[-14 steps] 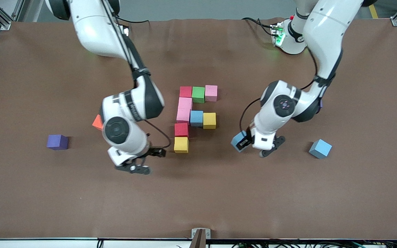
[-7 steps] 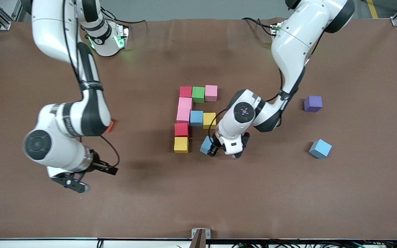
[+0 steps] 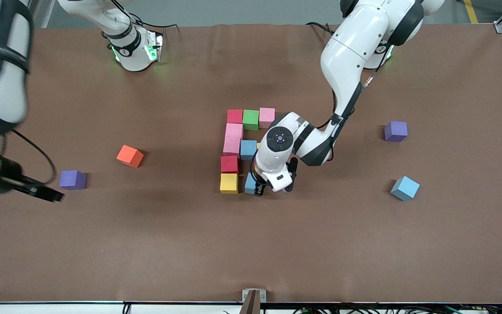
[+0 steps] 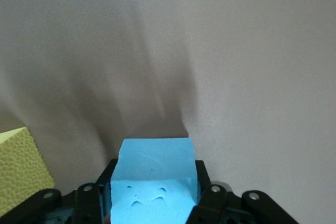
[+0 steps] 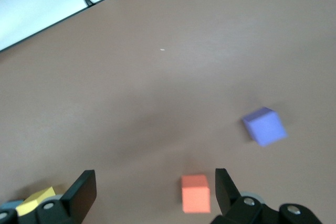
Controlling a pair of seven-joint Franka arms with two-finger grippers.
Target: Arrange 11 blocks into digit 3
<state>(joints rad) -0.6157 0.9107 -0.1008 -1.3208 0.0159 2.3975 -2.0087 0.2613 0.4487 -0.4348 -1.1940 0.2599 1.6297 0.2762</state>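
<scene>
Nine cubes are already set in the figure (image 3: 245, 144) at mid-desk: red, green and pink across the row farthest from the front camera, two pinks down the spine, blue and yellow in the middle row, then red and a yellow block (image 3: 229, 183) starting the nearest row. A tenth, a light blue block (image 3: 250, 183), is clenched in the jaws of the left gripper (image 3: 259, 187) just beside that yellow one. One loose light blue cube (image 3: 405, 188) is left, toward the left arm's end. The right gripper (image 5: 152, 195), jaws released, is on the move at the right arm's end.
</scene>
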